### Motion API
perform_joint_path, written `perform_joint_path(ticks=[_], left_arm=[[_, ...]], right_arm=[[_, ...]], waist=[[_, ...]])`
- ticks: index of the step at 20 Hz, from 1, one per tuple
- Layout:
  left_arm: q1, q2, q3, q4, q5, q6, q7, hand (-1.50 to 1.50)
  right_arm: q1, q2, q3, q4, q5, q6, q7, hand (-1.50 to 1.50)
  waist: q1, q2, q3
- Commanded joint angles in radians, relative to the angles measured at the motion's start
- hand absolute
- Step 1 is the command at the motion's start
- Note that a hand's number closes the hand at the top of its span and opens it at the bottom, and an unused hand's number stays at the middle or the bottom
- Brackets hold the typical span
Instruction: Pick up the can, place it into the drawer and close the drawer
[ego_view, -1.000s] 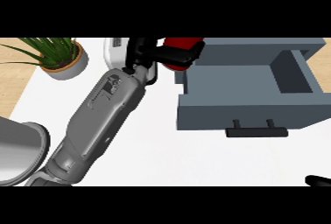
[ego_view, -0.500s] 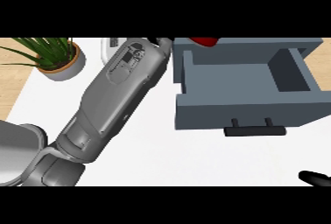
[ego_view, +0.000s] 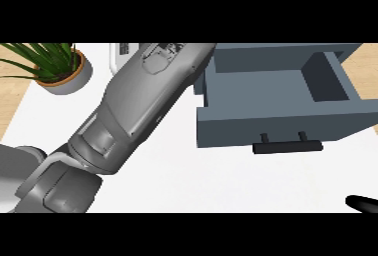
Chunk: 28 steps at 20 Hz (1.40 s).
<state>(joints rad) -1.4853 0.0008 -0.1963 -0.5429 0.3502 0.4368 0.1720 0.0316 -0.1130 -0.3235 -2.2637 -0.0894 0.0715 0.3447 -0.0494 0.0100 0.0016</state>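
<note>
My left forearm (ego_view: 140, 100) slants up from lower left and leaves the frame at top centre, so I see neither the left hand nor the can and cannot tell its grip. The drawer (ego_view: 280, 120) stands open at upper right. I judge the can light, stiff and slick, best wrapped round its side wall. Only a black tip of my right hand (ego_view: 362, 203) shows at lower right, its state unclear.

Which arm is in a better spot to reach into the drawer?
Left, probably. Its forearm lies right beside the open drawer and runs off the top edge. The right hand only peeks in at the lower corner, well away from it.
</note>
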Motion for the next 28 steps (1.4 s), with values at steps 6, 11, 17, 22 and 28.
perform_joint_path(ticks=[6,11,17,22,28], left_arm=[[-0.080,-0.001,-0.072,0.164,0.057,0.057,-0.079,1.50],[-0.118,-0.001,-0.121,0.193,0.108,0.169,-0.051,-1.50],[-0.141,-0.001,-0.130,0.228,0.140,0.225,-0.076,-1.50],[-0.133,-0.001,-0.109,0.243,0.171,0.200,-0.140,-1.50],[-0.122,-0.001,-0.104,0.238,0.219,0.199,-0.154,-1.50]], right_arm=[[-0.055,-0.032,-0.005,-0.001,-0.023,-0.002,0.043,-1.50],[-0.077,-0.044,0.014,0.021,-0.034,0.020,0.038,-1.50],[-0.096,-0.072,0.018,0.019,0.006,0.020,0.048,-1.50],[-0.119,-0.089,0.081,0.016,0.106,0.030,0.009,-1.50],[-0.198,-0.206,0.108,0.114,0.254,0.087,-0.103,-1.50]], waist=[[-0.030,0.008,0.001],[-0.064,0.014,0.003],[-0.066,0.017,0.002],[-0.055,0.021,0.001],[-0.035,0.026,0.001]])
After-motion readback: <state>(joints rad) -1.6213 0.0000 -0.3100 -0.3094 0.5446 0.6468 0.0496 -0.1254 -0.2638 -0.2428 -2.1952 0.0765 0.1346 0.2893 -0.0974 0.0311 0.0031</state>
